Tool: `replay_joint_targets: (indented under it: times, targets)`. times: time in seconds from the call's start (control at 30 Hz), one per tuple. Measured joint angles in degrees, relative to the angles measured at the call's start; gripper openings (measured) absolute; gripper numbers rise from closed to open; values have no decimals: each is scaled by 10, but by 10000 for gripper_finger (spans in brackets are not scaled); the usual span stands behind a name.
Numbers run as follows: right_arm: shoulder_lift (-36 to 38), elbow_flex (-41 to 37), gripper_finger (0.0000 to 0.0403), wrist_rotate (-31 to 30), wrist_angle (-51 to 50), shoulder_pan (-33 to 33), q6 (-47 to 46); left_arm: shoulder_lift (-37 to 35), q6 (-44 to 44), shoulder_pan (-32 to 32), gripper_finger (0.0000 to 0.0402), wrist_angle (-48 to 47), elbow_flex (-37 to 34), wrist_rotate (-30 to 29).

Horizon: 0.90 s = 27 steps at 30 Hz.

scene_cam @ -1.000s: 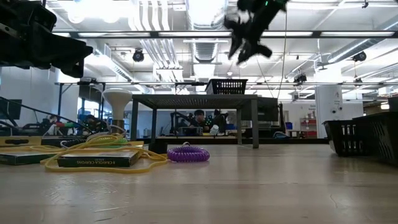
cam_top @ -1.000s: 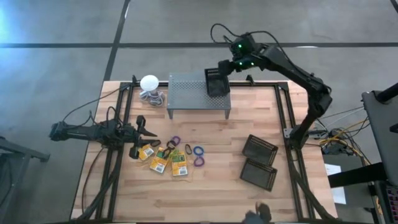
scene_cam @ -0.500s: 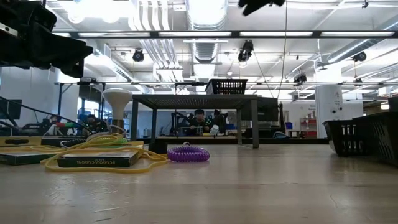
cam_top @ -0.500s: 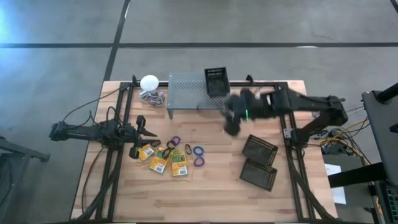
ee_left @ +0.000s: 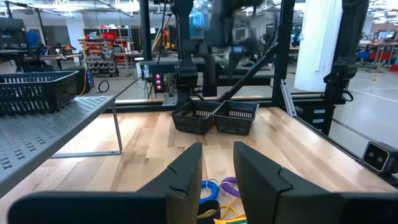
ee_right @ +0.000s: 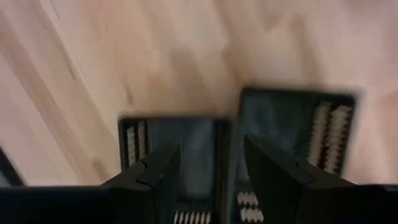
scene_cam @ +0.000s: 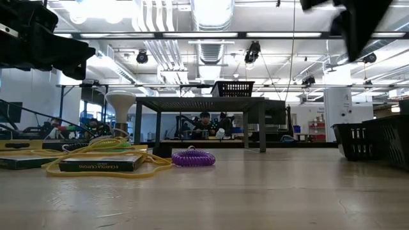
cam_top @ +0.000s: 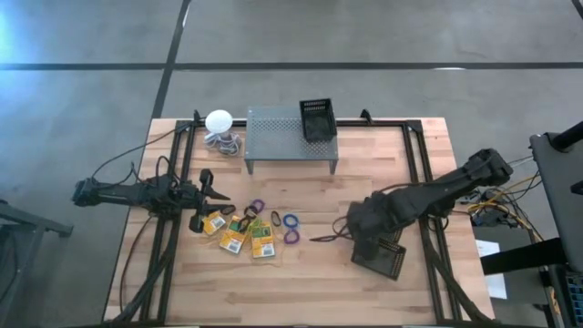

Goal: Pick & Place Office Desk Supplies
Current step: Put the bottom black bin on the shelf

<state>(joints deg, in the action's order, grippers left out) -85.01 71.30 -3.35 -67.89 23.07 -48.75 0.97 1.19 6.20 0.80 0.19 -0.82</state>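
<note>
Right tool (ee_right: 208,165) fingers parted, above two mesh trays (ee_right: 292,134)

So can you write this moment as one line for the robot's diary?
right gripper: open, above two mesh trays | third mesh tray: on grey stand | left gripper: waiting, near yellow-green boxes

Bare wooden tabletop (cam_top: 314,196) lies between grey perforated metal stand (cam_top: 278,137), coloured rings (cam_top: 290,228) and two black mesh trays (cam_top: 387,260).

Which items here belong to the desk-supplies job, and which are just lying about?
Job: boxes, rings, rubber bands, mesh trays, stand with one tray on it.
Lying about: white ball with cord.
</note>
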Motion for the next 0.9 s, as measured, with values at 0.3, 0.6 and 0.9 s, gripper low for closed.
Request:
replay_joint_targets:
  times: [0.3,0.6,0.9]
  targets:
    - [-1,-125,169,159,212,1,13,0,0,0,95,0,0,0]
    - [-3,-156,210,184,271,38,-32,0,0,0,95,0,0,0]
    - [-3,-185,234,122,343,65,-64,0,0,0,95,0,0,0]
